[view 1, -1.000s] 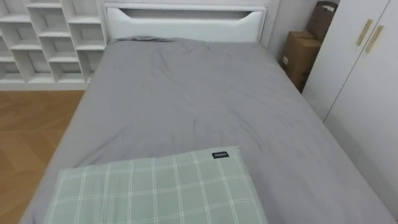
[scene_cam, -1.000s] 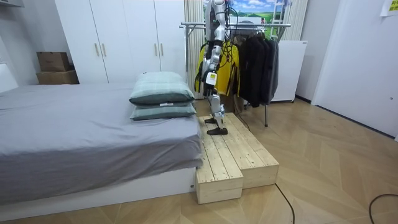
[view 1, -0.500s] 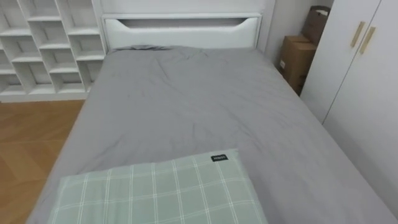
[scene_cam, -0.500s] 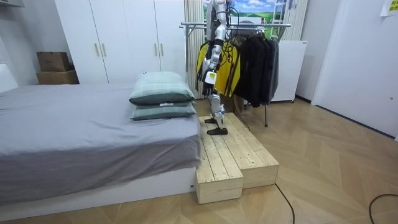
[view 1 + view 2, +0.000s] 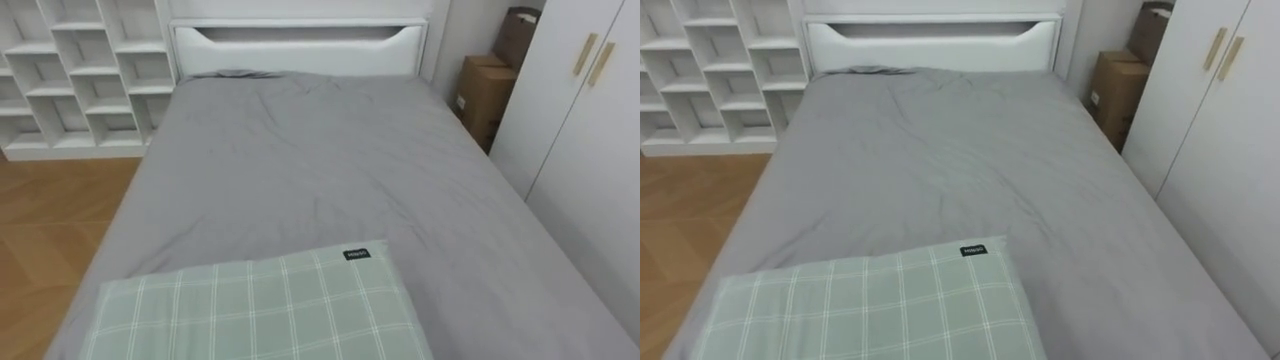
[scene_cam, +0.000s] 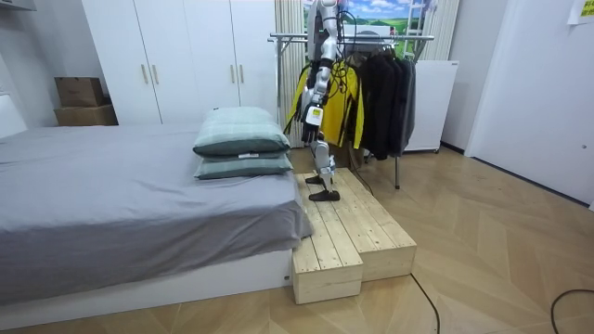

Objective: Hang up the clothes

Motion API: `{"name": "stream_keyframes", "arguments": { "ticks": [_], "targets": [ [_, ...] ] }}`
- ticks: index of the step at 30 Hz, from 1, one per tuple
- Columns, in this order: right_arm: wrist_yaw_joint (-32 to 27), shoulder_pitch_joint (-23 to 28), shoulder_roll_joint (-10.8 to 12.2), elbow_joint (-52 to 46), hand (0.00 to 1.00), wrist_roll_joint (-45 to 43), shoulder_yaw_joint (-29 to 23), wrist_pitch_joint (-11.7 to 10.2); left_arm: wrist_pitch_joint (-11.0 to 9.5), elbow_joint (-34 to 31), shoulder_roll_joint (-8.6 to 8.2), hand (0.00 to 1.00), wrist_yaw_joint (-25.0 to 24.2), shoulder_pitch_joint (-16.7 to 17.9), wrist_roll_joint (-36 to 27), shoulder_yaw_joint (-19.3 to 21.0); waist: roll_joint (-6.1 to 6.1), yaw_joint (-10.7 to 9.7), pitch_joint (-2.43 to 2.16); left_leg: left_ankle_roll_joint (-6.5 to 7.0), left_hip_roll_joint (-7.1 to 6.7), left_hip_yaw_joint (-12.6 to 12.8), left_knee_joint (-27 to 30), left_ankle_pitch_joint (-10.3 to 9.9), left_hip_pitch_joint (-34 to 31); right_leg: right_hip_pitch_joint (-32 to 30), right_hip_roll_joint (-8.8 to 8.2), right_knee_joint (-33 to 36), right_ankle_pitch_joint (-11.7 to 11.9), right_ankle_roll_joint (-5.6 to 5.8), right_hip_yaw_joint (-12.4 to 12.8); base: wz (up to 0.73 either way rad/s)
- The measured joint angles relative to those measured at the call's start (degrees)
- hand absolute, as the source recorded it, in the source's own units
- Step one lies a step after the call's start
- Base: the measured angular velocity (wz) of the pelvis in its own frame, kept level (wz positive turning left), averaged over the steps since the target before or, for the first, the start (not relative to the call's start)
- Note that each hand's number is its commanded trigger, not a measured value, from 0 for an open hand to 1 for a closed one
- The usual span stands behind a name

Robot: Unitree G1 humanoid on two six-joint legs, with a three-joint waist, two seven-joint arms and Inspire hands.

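The head camera has shifted slightly over bed (image 5: 320, 170) and pillow (image 5: 260, 310). Left hand (image 6: 312, 115) hangs low; whether it is open or closed cannot be told. Clothes (image 6: 380, 93) hang on rack (image 6: 288, 38) just behind it, hand likely idle while the robot scans for more.

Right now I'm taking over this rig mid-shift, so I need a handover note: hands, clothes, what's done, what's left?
Left hand: hangs beside the robot, whether open or closed unreadable.
Robot stands on the wooden platform, rack behind it, facing the bed.
Done: yellow jacket and dark clothes hang on the rack.
Left: the bed carries a pillow; find the next garment.
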Motion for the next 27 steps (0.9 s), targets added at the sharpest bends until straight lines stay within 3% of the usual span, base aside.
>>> {"name": "stream_keyframes", "arguments": {
  "ticks": [17,27],
  "targets": [
    [-0.01,-0.16,-0.03,-0.04,0.00,0.19,0.17,0.04,0.06,-0.09,0.37,0.00,-0.86,-0.04,0.00,-0.64,-0.23,0.00,0.18,0.00,-0.11,-0.01,-0.06,0.00,-0.03,-0.07,-0.09,-0.05,-0.25,0.07,-0.05,0.00],
    [-0.06,0.01,-0.03,-0.18,0.00,1.20,0.61,0.02,0.08,-0.57,0.56,0.00,-1.55,-0.09,1.16,-0.56,-0.08,-0.12,0.00,0.00,-0.19,-0.40,0.34,0.00,-0.55,-0.21,-0.13,0.01,-0.27,0.07,-0.31,0.01]
  ]
}}
